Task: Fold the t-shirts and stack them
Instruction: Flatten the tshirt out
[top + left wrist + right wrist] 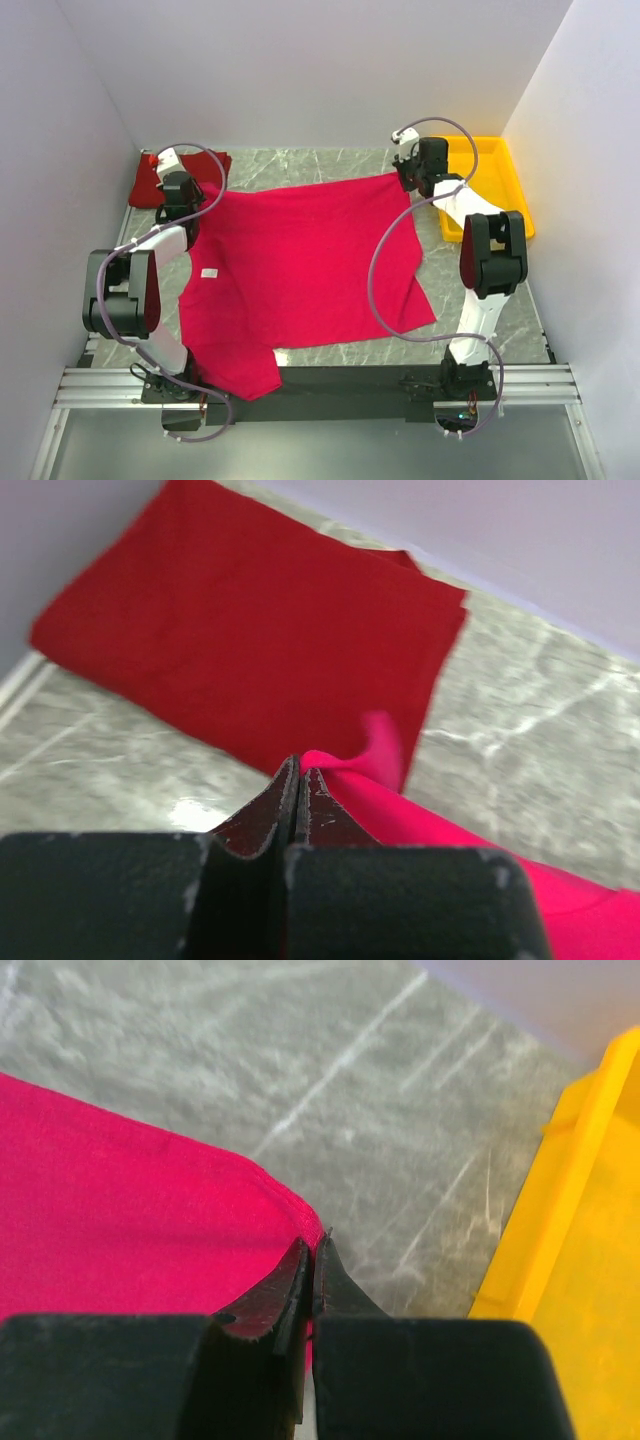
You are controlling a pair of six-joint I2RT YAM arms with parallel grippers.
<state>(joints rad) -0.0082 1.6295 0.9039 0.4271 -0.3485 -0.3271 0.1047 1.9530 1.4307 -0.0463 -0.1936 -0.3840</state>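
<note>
A bright crimson t-shirt (300, 270) lies spread across the middle of the marble table, with a small white neck label (209, 272) near its left side. My left gripper (178, 190) is shut on its far left corner (345, 770). My right gripper (408, 175) is shut on its far right corner (280, 1210). A darker red t-shirt (150, 182) lies folded at the far left corner of the table, just beyond my left gripper, and fills the upper part of the left wrist view (250, 630).
A yellow plastic tray (505, 185) stands at the far right against the wall, right of my right gripper; its rim shows in the right wrist view (560, 1210). White walls close in the table on three sides. Bare marble (340, 160) lies beyond the crimson shirt.
</note>
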